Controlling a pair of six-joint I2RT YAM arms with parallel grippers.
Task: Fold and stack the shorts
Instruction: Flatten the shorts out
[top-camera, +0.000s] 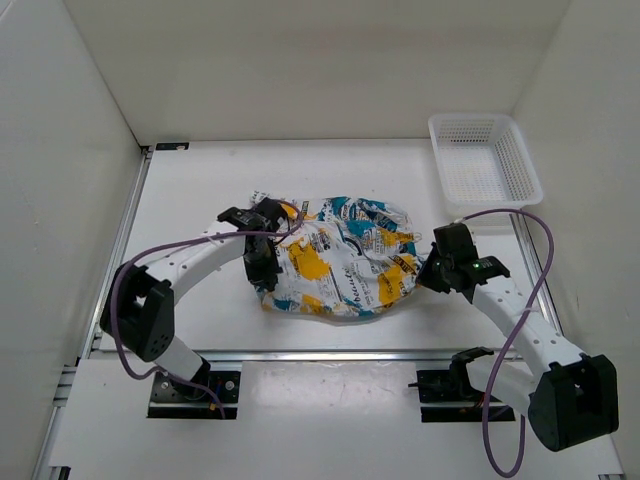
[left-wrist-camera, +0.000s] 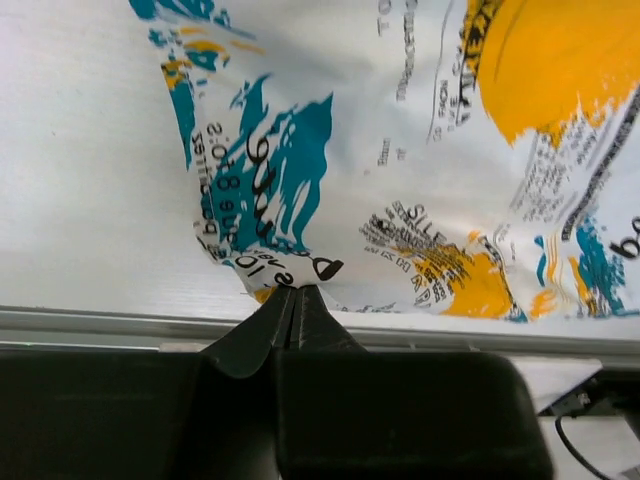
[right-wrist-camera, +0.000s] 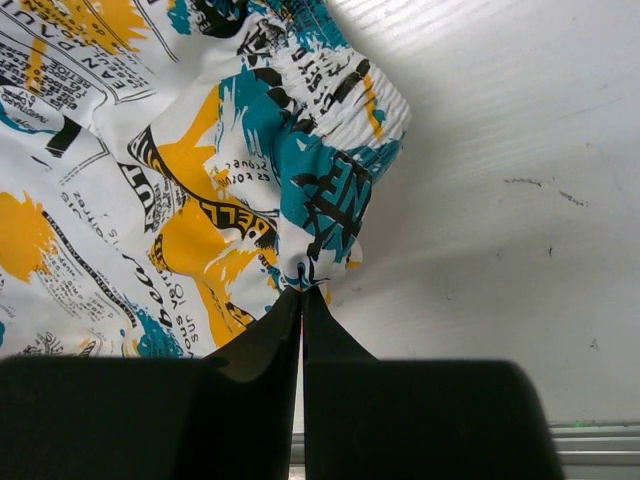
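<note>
the shorts (top-camera: 340, 262) lie crumpled on the surface (top-camera: 200, 200), left hand (left-wrist-camera: 297, 293) clenched on their left edge, right hand (right-wrist-camera: 302, 293) pinching the right.

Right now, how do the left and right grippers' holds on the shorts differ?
The left gripper pinches a flat, curled-over edge on the left side of the shorts; the right gripper pinches beside the gathered elastic band on their right. The left holds white lettered cloth, the right a teal-and-black patch. Both have jaws shut on fabric.

The crumpled shorts (top-camera: 340, 258) lie on the table (top-camera: 200, 190), the white basket (top-camera: 483, 160) well apart at far right.
</note>
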